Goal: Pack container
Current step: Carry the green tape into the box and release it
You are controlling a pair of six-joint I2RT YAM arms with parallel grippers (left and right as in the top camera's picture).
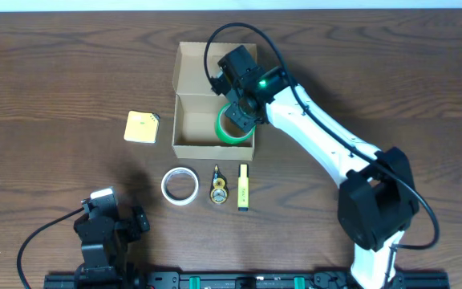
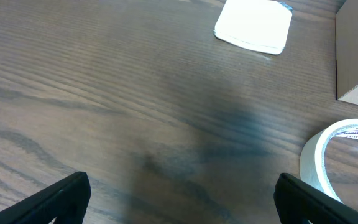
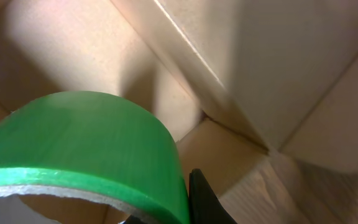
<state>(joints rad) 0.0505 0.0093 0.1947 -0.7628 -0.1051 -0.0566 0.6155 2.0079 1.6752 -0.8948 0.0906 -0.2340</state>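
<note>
Green tape roll (image 1: 231,129) hangs in the grip of the right claw (image 1: 240,110) inside the open cardboard box (image 1: 195,124) at mid-table. It is best lowered flat, clear of the walls, before letting go. Left claw (image 2: 179,208) rests wide open, near the white tape (image 2: 347,155).

You will find the table (image 2: 104,93) is dark wood, grain plain to see, matt. The container (image 1: 195,120) is plain tan cardboard, matt. The green tape roll (image 3: 86,137) has a smooth, glossy face and a rough, fibrous edge. The white tape roll (image 2: 312,168) looks slightly glossy, and the pale pad (image 2: 253,25) is smooth paper.
</note>
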